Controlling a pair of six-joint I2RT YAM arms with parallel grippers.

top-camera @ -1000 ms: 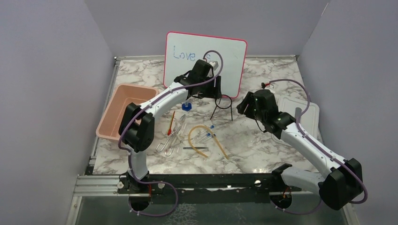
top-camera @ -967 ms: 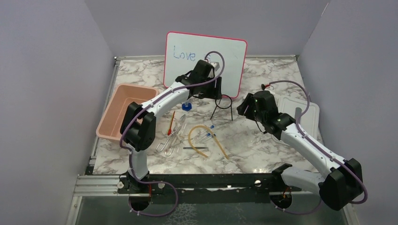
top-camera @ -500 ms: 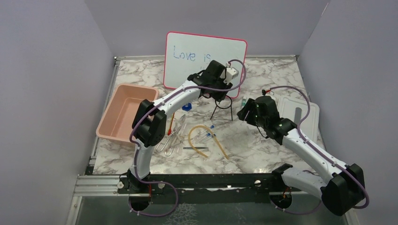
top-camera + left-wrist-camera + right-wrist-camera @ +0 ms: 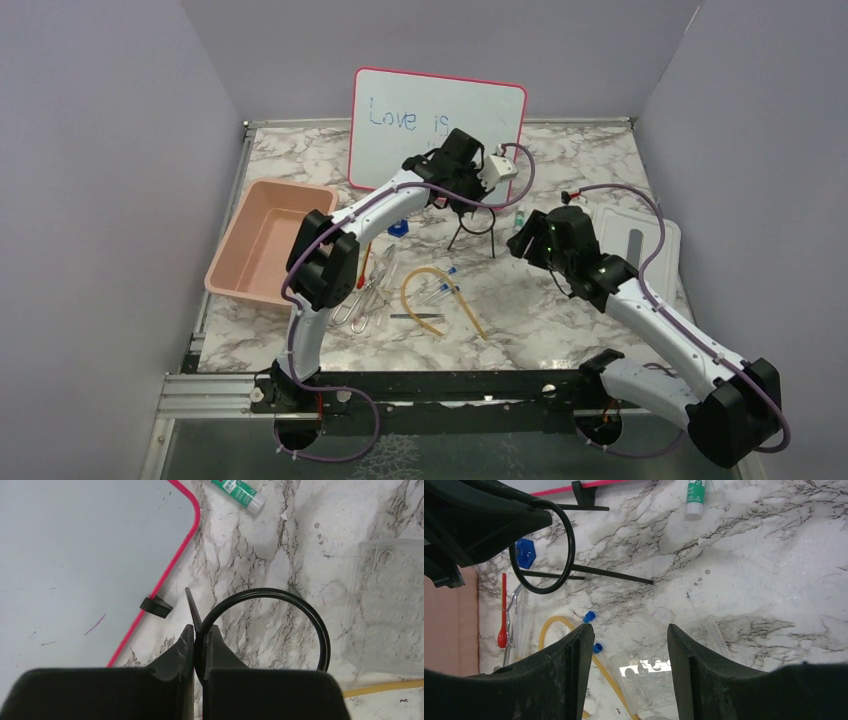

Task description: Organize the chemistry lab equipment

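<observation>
**Once Over the Tripod, Clamped Down**

While swinging rightward along the front of the whiteboard [image 4: 437,120] over the last second, narrowed the left gripper [image 4: 201,630] from wide to pinched and caught the black wire ring tripod [image 4: 270,590] by the near edge of its ring (only the wire's thickness left between the fingers). Found the tripod standing on the marble just in front of the whiteboard's right corner, legs down as far as visible, not yet lifted. Kept the right gripper [image 4: 629,630] spread wide and empty, low over the table to the right of the tripod, after drifting a little toward the front of the table. Left the tan rubber tube [image 4: 428,269], metal tongs [image 4: 352,310] and red-tipped spatula [image 4: 503,605] loose in the middle of the table, well apart from the pink bin [image 4: 262,240]. Judged the grasp made and the carry next; reckoned a thin-wire pinch liable to swivel on lifting.
</observation>
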